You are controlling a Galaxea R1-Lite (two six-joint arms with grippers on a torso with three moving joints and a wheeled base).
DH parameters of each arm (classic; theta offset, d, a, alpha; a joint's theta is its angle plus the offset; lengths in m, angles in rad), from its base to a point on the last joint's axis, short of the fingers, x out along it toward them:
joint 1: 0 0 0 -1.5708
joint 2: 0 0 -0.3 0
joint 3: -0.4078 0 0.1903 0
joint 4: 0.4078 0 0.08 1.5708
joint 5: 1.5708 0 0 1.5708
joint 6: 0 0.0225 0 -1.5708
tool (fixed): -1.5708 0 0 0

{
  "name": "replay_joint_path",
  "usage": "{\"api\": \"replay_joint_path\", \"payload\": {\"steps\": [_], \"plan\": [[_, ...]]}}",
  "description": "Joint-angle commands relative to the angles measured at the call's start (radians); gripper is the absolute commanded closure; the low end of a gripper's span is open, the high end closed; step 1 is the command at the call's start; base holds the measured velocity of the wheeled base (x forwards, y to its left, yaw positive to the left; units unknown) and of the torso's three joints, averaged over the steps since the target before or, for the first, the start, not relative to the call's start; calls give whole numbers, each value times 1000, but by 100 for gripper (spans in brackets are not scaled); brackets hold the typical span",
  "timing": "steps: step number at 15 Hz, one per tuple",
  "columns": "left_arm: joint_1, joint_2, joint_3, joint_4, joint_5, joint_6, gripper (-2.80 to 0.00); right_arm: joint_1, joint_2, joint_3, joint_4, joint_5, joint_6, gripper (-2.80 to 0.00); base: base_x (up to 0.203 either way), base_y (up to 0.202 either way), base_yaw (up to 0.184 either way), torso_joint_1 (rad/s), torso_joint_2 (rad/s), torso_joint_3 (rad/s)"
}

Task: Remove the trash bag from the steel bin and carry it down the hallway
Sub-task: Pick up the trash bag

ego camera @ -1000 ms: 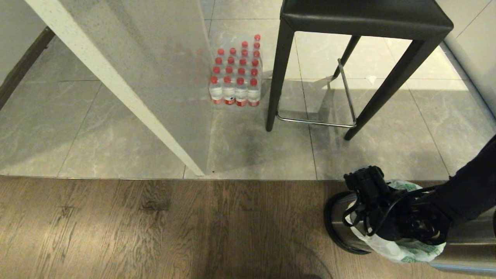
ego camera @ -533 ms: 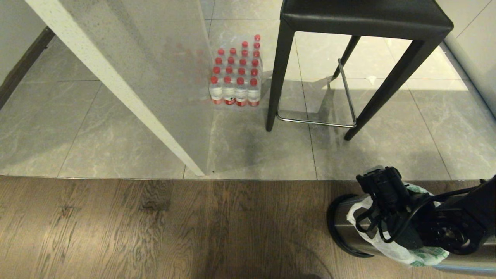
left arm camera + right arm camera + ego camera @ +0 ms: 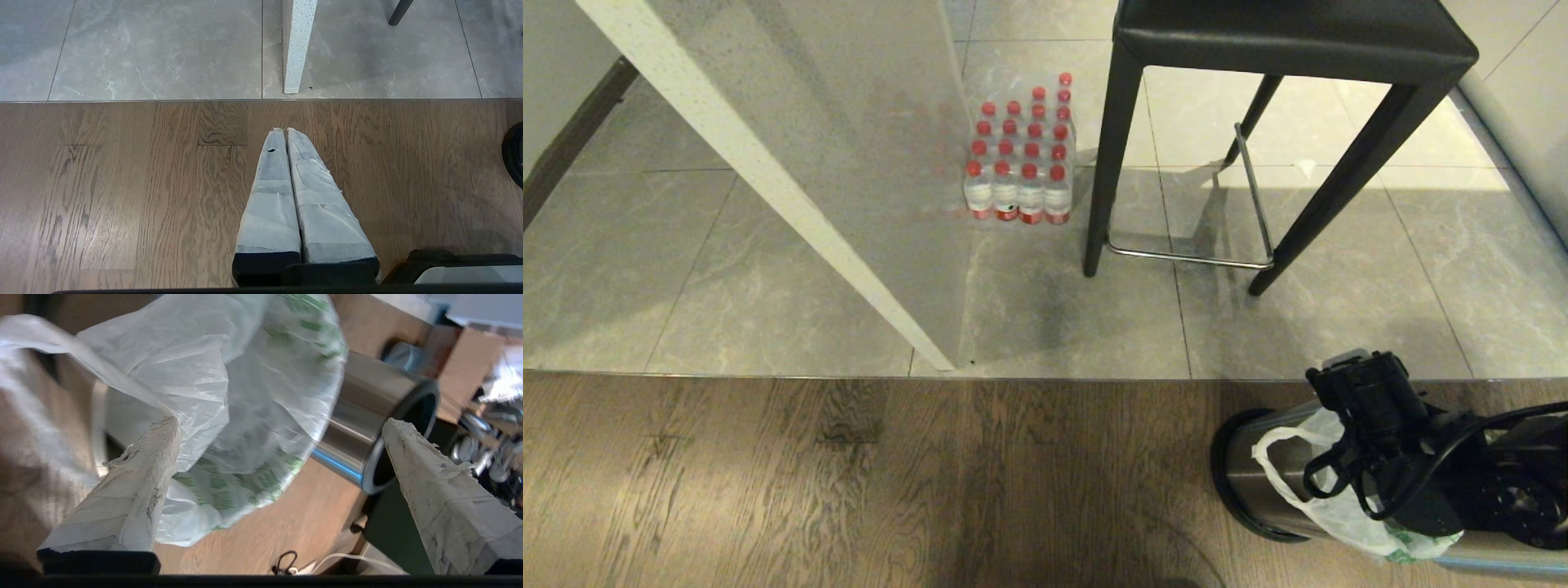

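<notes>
The bin (image 3: 1241,478) stands on the wood floor (image 3: 849,490) at the lower right of the head view, just short of the seam where the grey tile (image 3: 768,278) begins. The bag (image 3: 1327,510) is in the bin, its white plastic spilling over the rim, w/ one loop handle arching up at the rim's near side and green print showing low on the folds.

R gripper (image 3: 282,424) hangs right over the bin, fingers spread wide, holding nothing. In the R wrist view one taped finger (image 3: 135,490) lies against the bag's plastic; the other finger (image 3: 441,498) is out past the bin's steel wall; whether it touches, can't tell. Bag bulges between the two.

L gripper (image 3: 282,130) is parked over bare wood floor, well apart from the bin, its taped fingers pressed together, empty.

Beyond the seam, on the tile: a black stool (image 3: 1290,49) w/ a chrome footrest, a shrink-wrapped pack of red-capped bottles (image 3: 1021,155) just left of the stool's leg, and a white speckled panel (image 3: 792,180) running diagonally down to the seam.
</notes>
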Motion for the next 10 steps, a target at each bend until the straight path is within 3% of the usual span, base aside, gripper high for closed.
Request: {"api": "replay_joint_path", "payload": {"steps": [1,7,10], "plan": [[0,0,0,0,0,0,0,-23,-17,22,-3,-8,0,-280,0,0,0,0,0,0],[0,0,0,0,0,0,0,-50,48,30,-2,3,160,-280,0,0,0,0,0,0],[0,0,0,0,0,0,0,-49,39,7,16,99,207,-280,0,0,0,0,0,0]]}}
